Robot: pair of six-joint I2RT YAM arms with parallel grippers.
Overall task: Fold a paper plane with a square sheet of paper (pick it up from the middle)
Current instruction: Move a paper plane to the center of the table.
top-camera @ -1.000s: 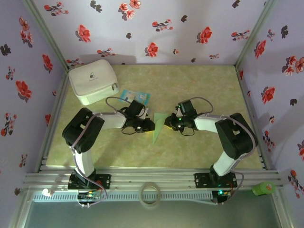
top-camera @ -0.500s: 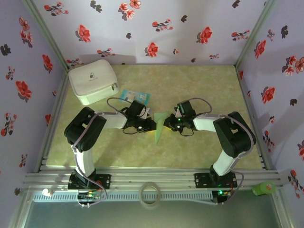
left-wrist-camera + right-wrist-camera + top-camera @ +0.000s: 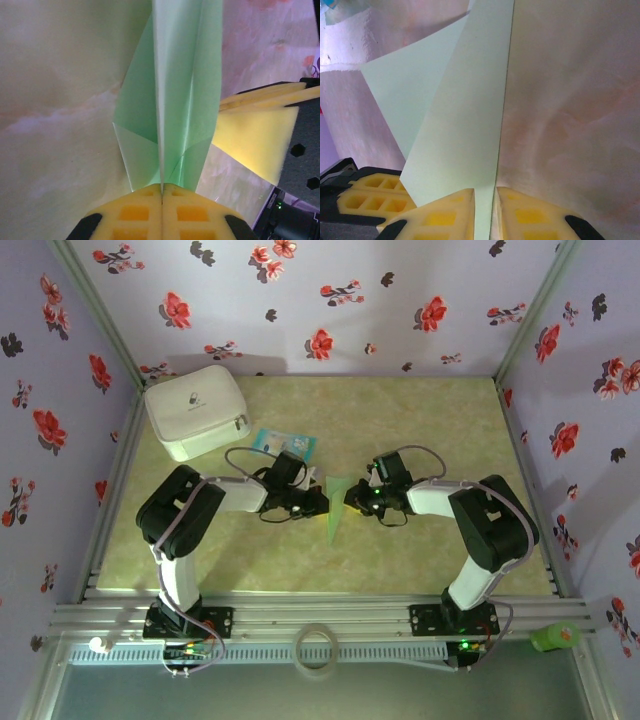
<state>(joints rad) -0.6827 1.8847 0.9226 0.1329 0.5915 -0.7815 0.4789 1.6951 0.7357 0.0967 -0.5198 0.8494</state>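
Since a second before, the two hands had edged closer together at the middle of the tabletop (image 3: 420,560), and the left one had closed.

On the left, the left arm rose from its base at the near rail, bent at a raised elbow and reached low and rightward, forearm nearly level. The left hand (image 3: 316,503) sat at the left edge of the paper plane (image 3: 334,508). In the left wrist view its yellow pads (image 3: 135,212) were pressed flat against each other, with the plane's centre crease caught in the seam between them.

The paper plane lay between the two hands, a slim pale green dart, broad end towards the far wall and sharp tip pointing to the near edge. Close up, a raised central fold ran its length, wings sloped off either side, and small triangular flaps showed by the pads.

On the right, the right arm mirrored the left: raised elbow, forearm reaching leftward and low. The right hand (image 3: 351,500) met the plane's right edge. In the right wrist view its pads (image 3: 440,217) stood a narrow gap apart, with pale paper showing in the gap. Whether they actually pinched it, I could not tell.
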